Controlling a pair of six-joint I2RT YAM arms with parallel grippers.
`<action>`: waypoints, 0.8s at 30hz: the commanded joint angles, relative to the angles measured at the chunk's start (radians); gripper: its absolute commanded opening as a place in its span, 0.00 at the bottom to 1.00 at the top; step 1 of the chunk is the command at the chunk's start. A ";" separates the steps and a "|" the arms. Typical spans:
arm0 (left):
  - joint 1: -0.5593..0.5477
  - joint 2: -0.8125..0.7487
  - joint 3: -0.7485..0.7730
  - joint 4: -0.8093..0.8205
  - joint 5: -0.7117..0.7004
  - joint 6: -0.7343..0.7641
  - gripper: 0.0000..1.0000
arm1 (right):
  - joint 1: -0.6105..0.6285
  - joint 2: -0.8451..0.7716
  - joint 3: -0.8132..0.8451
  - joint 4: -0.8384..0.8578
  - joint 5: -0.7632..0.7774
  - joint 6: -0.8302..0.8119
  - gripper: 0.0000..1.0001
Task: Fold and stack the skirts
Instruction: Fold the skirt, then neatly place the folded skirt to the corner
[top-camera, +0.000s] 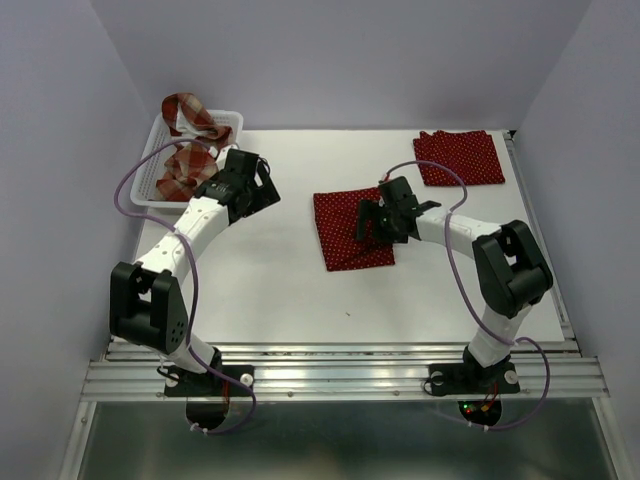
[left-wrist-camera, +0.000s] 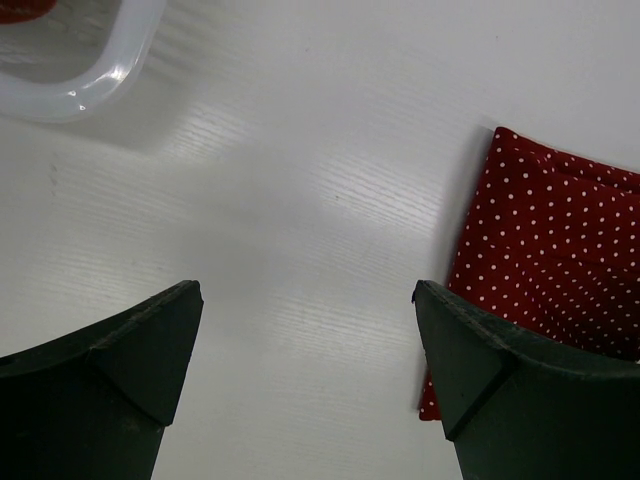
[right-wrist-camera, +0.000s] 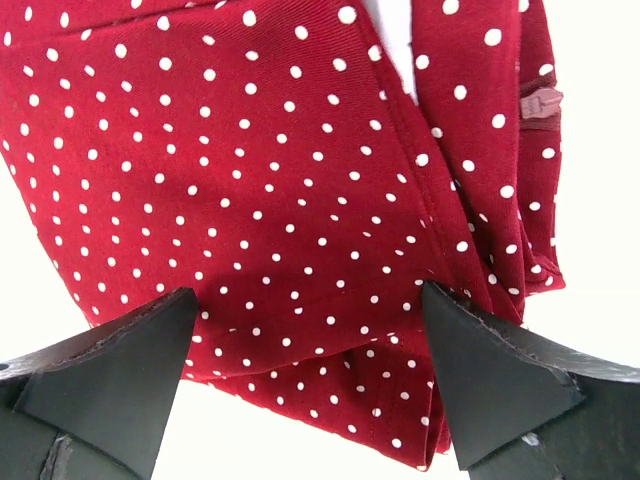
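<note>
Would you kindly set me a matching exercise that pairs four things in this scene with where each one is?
Things:
1. plaid skirt
2. left gripper
3. right gripper
4. white basket

Places:
A. over a polka-dot skirt
B. far left corner of the table
C. inside the basket
D. over bare table

Pairs: 1-C, 2-D, 3-A, 4-B
</note>
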 joint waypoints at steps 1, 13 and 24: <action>0.005 0.002 0.052 -0.001 -0.009 0.017 0.99 | -0.007 -0.007 -0.026 0.027 -0.061 -0.082 1.00; 0.005 0.011 0.075 0.011 0.017 0.043 0.99 | -0.007 -0.244 0.049 -0.070 -0.083 -0.107 1.00; 0.005 0.030 0.097 0.002 0.020 0.080 0.99 | 0.095 -0.329 -0.146 -0.022 -0.185 -0.027 1.00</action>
